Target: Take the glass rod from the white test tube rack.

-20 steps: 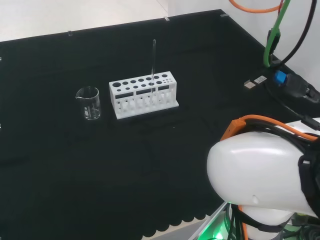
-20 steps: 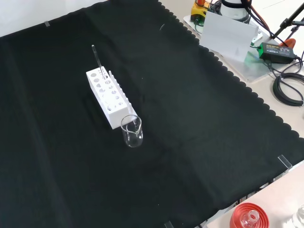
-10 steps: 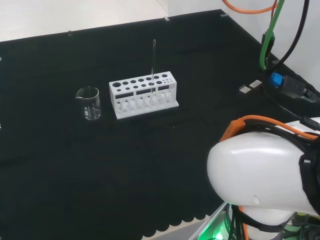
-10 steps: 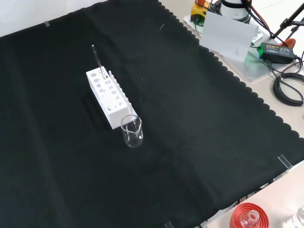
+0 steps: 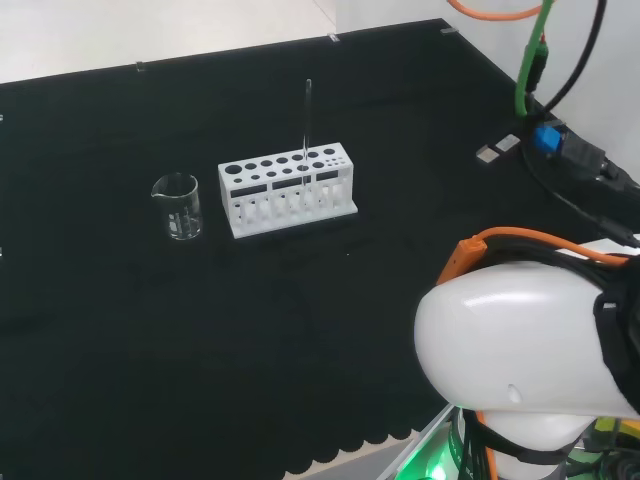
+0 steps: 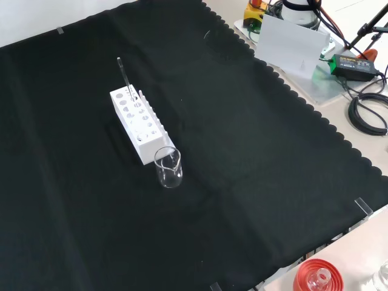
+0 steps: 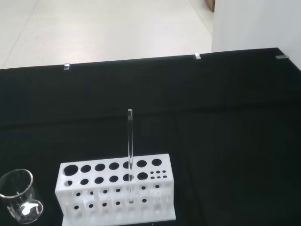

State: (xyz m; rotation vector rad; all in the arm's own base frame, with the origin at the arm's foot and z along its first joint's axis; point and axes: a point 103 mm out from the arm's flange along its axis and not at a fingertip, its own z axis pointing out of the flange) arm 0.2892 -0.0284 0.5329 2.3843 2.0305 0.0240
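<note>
Glass rod (image 5: 307,118): stands upright in the white test tube rack (image 5: 287,189), in a hole toward the rack's right end in the head view; nothing touches it.
Rod, front view (image 6: 123,76): rises from the rack's far end (image 6: 137,125).
Rod, wrist view (image 7: 130,141): straight up from a front-row hole of the rack (image 7: 115,193).
Glass beaker (image 5: 177,206): upright on the black cloth (image 5: 200,330), just left of the rack in the head view, apart from it.
Beaker, front view (image 6: 168,167): just in front of the rack's near end; looks empty.
Arm link (image 5: 515,355): big white shape at lower right of the head view, well away from the rack.
Hand: I cannot tell how its fingers stand.
Red ribbed stand (image 6: 317,277): off the cloth at the front view's lower edge, with clear glassware on it.
</note>
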